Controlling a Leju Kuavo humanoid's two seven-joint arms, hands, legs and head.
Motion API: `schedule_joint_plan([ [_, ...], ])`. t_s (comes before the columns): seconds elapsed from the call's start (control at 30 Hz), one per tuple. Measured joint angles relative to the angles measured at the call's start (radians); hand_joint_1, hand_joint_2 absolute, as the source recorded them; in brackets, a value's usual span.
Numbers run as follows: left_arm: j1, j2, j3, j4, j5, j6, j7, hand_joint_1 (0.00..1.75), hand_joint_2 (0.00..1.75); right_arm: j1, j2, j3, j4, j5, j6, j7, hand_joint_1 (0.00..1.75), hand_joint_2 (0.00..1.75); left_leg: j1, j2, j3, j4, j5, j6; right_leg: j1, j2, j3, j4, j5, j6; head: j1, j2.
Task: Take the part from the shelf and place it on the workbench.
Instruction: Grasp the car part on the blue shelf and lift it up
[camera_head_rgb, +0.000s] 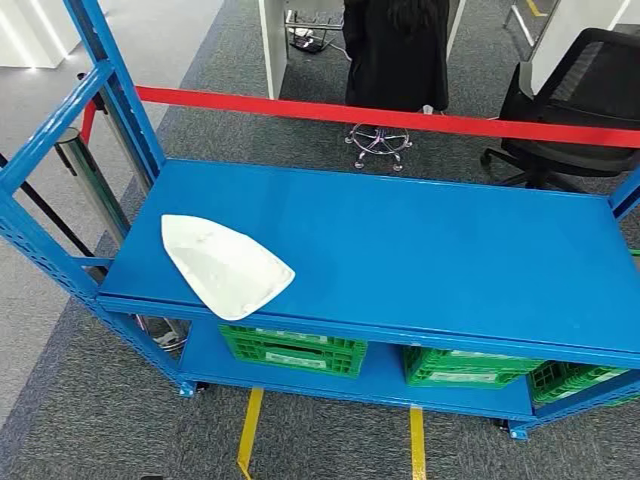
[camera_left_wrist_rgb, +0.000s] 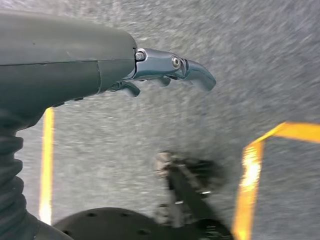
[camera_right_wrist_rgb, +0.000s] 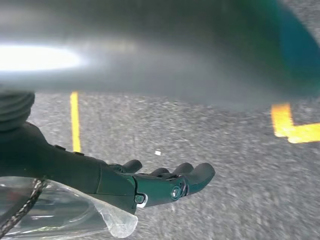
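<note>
In the head view, a white, flat, teardrop-shaped part (camera_head_rgb: 223, 265) is lying on the top deck of a blue shelf (camera_head_rgb: 423, 250), in the left half of the frame, its broad end reaching toward the deck's near edge. Green crates (camera_head_rgb: 294, 350) are sitting on the lower deck below it, with more to the lower right. A red bar (camera_head_rgb: 377, 115) is crossing the upper part of the frame behind the shelf, and behind it a person in dark clothes (camera_head_rgb: 396, 50) is sitting at top centre, with a black office chair (camera_head_rgb: 573, 100) standing at upper right. Yellow floor tape (camera_head_rgb: 250, 430) is showing at the bottom, on grey carpet. In the left wrist view, the left hand (camera_left_wrist_rgb: 151, 72) is reaching from the left edge across the upper half of the frame, fingers stretched out and grasping nothing, above blurred grey carpet with yellow lines (camera_left_wrist_rgb: 47, 165). In the right wrist view, the right hand (camera_right_wrist_rgb: 162, 182) is lying across the lower left of the frame, fingers extended and apart, released, with a clear plastic film (camera_right_wrist_rgb: 75, 215) showing under the wrist and yellow tape (camera_right_wrist_rgb: 75, 120) running on the carpet beyond.
</note>
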Motion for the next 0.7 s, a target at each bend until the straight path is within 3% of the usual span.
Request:
schedule_joint_plan([
  [0.37, -0.033, -0.022, 0.142, -0.002, -0.023, -0.046, -0.208, 0.00, 1.75, -0.022, 0.008, -0.071, 0.026, 0.047, -0.023, -0.113, 0.00, 1.75, 0.000, 0.000, 0.000, 0.000, 0.000, 0.000, 0.000, 0.000, -0.001, 0.000, 0.000, 0.000, 0.000, 0.000],
  [0.5, -0.038, -0.051, 0.229, -0.101, -0.031, -0.098, -0.306, 0.00, 1.75, -0.034, 0.014, -0.102, 0.042, 0.077, -0.045, -0.131, 0.00, 1.75, 0.000, 0.000, 0.000, 0.000, 0.000, 0.000, 0.000, 0.000, -0.001, 0.000, 0.000, 0.000, 0.000, 0.000],
  [0.7, -0.034, -0.094, 0.252, -0.246, -0.060, -0.152, -0.349, 0.00, 1.75, -0.034, 0.016, -0.113, 0.047, 0.109, -0.062, -0.137, 0.00, 1.75, 0.000, 0.000, 0.000, 0.000, 0.000, 0.000, 0.000, 0.000, 0.000, 0.000, 0.000, 0.000, 0.000, 0.000],
])
